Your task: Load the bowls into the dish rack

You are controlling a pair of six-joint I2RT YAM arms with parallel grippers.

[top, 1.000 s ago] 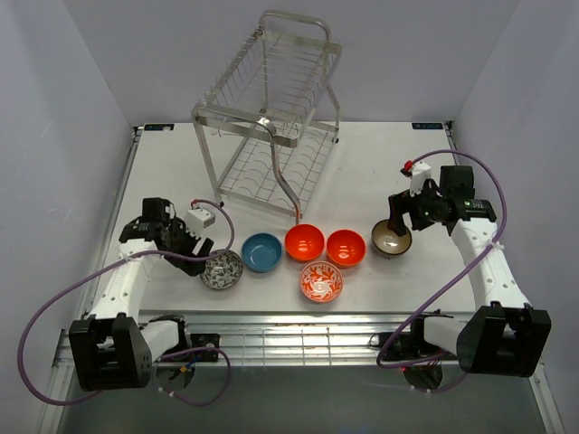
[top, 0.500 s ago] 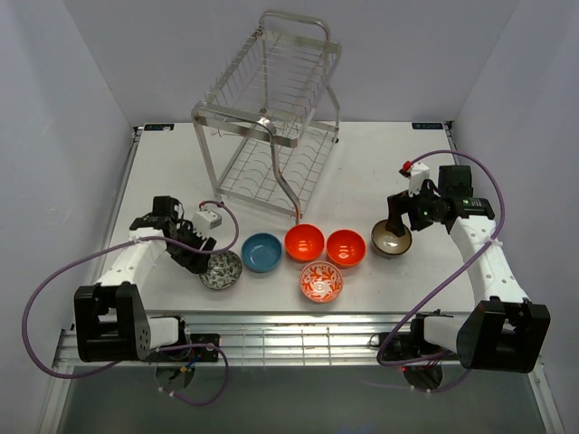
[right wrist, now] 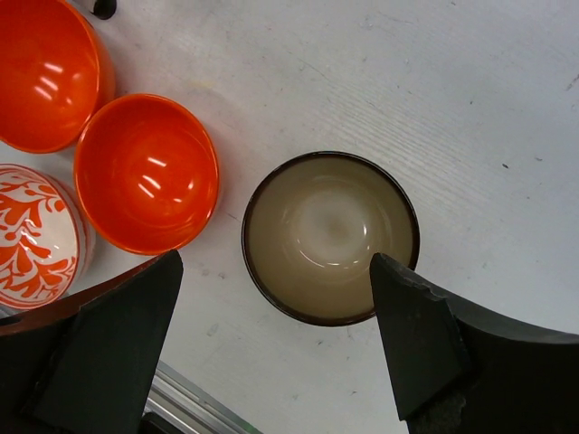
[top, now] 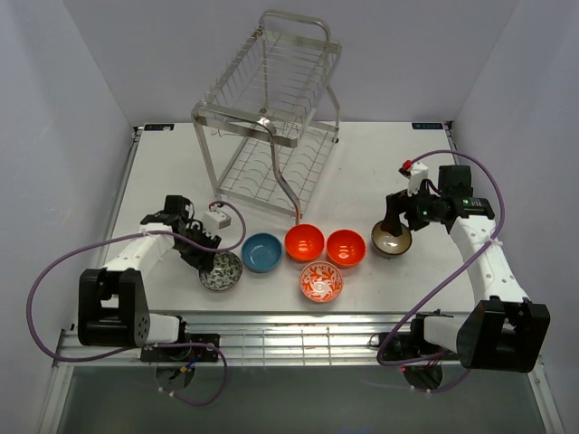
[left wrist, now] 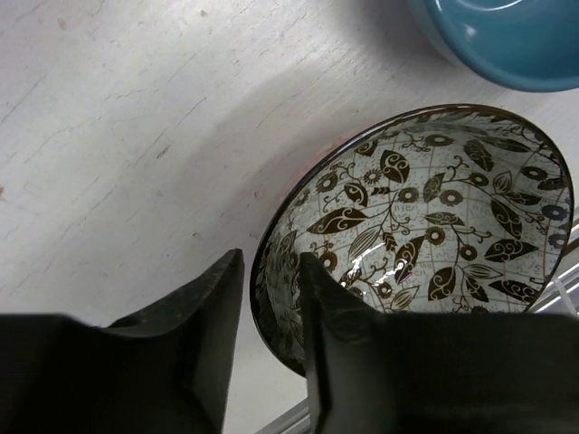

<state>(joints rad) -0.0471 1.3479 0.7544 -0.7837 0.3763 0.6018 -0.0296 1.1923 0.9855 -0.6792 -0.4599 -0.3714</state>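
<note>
Six bowls stand in a loose row near the table's front: grey patterned bowl [top: 223, 271], blue bowl [top: 262, 251], two orange bowls [top: 304, 241] [top: 346, 247], red-and-white bowl [top: 321, 280], dark brown bowl [top: 392, 239]. The silver dish rack [top: 271, 117] stands at the back. My left gripper [left wrist: 270, 271] straddles the grey bowl's [left wrist: 434, 217] near rim, one finger inside, one outside with a thin gap; the bowl rests on the table. My right gripper [right wrist: 273, 262] is wide open above the brown bowl [right wrist: 330, 235], not touching it.
The blue bowl [left wrist: 507, 36] is just beyond the grey one. An orange bowl [right wrist: 149, 172] sits close to the left of the brown bowl. The metal rail of the table's front edge [top: 289, 339] lies just in front of the bowls. Purple cables loop beside both arms.
My left gripper has moved right and down onto the grey bowl's rim. The right gripper has barely moved above the brown bowl.
</note>
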